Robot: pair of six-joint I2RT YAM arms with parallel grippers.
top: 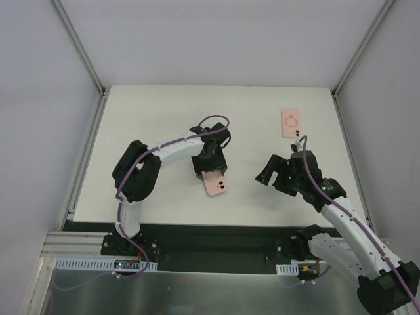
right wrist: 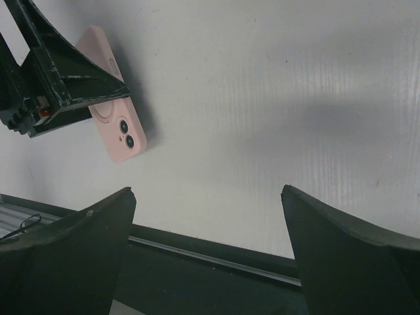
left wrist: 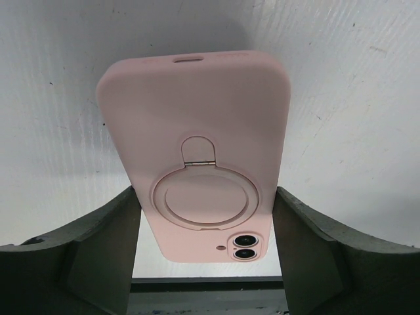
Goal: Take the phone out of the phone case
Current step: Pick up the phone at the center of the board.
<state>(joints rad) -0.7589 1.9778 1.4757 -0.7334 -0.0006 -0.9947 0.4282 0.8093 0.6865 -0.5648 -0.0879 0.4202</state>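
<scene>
1. The left tool (left wrist: 207, 197) grasps the pink phone case (left wrist: 193, 118) across its width, one finger (left wrist: 105, 249) on each long edge near the middle. The phone (left wrist: 246, 240) sits inside the case, and only its lenses show, low between the fingers.
2. The right tool (right wrist: 209, 197) hangs wide apart and empty above the worktop (top: 157, 118), well off to the left tool's right.
3. Squeezing both edges probably pinches the case lip onto the phone, so a push may jam it rather than free it.
4. Much of the case juts past the fingertips. Pressing out there could pivot it loose and drop it.
5. A second pink slab (top: 291, 123) lies beyond the right tool and could be grabbed by mistake.
</scene>
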